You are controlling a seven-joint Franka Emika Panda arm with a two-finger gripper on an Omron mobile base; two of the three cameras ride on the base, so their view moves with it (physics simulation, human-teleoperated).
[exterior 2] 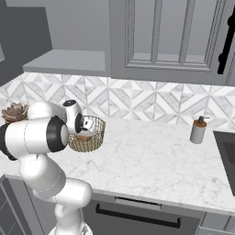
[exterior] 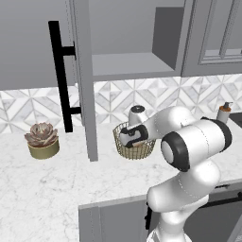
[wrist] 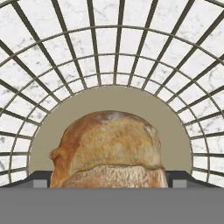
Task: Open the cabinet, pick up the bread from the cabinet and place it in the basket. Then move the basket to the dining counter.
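From the left side, the white arm rises at the lower right, folds at a big dark-ringed elbow and reaches forward and left, its wrist bent so the hand tips down into the basket (exterior: 134, 142), which stands on the marble table (exterior: 56, 189) just right of the swung-open cabinet (exterior: 87, 80) door. That door stands edge-on, its long black bar handle (exterior: 60, 75) facing left, and the shelf behind it is open to view. A succulent pot (exterior: 43, 141) sits well to the left of the basket, and a soap dispenser (exterior: 224, 113) stands far right by the tiled backsplash. From the right side, the arm comes up at the lower left, the forearm lying nearly level and the hand dipping over the near rim of the basket, where a bit of golden-brown bread (exterior 2: 82, 136) shows through the mesh. Looking along the hand, the bread (wrist: 109, 151) hangs above the basket's pale base, right up close, with the wire wall arching behind it; the fingers (wrist: 37, 180) are closed on either side of the loaf, still holding it.
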